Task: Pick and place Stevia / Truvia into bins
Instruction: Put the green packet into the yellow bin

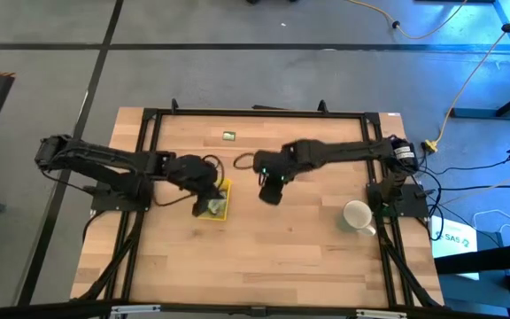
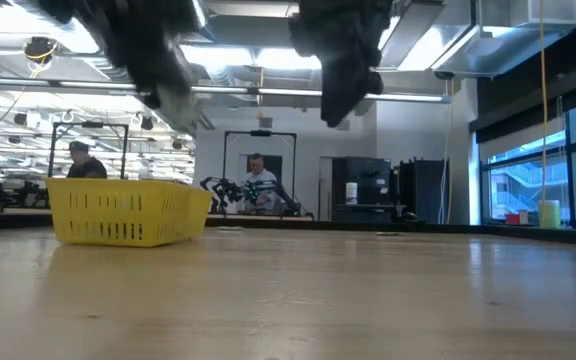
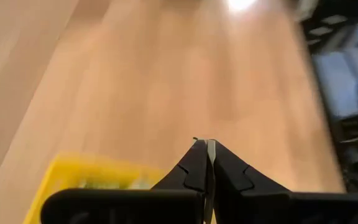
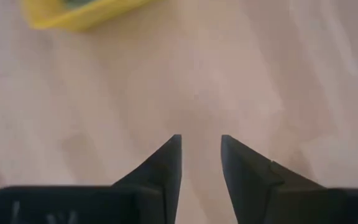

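Observation:
The yellow bin stands left of the table's middle with several pale green Stevia / Truvia sachets lying in it. It also shows in the low view and in both wrist views. My left gripper hangs over the bin, shut on a thin pale sachet. My right gripper hangs open above bare wood to the right of the bin, with nothing between its fingers. One more sachet lies flat near the far edge. My left gripper pinches a sachet between its two shut fingertips. Only the sachet's thin pale edge shows between them. The fingers slant down from the table's left side. The sachet is lifted clear, above the bin.
A white mug stands at the right, near the right arm's base. Black frame rails run around the tabletop. Bare wood lies between the bin and the mug and along the near edge. People show in the room beyond the table.

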